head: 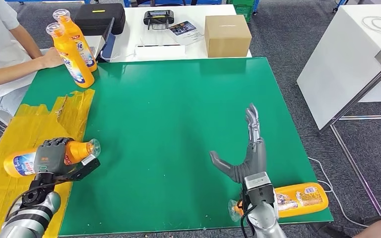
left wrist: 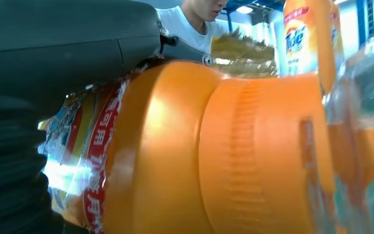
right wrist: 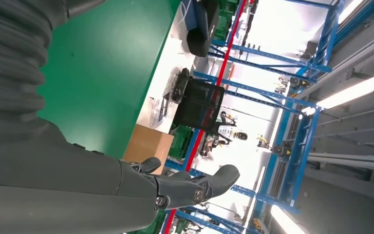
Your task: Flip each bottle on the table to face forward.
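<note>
While left hand [head: 53, 157] fingers grasp an orange bottle [head: 79, 150], right hand [head: 245, 148] fingers lie released.

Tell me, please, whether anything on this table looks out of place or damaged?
The yellow covering along the table's left side is wrinkled and torn at its far end. One orange bottle lies on its side at the green mat's near right corner, partly behind the open right hand.

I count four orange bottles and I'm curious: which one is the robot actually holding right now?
The bottle lying over the yellow tape, gripped by the left hand. The near-edge bottle lies untouched behind the empty right hand; two bottles stand beside the person.
</note>
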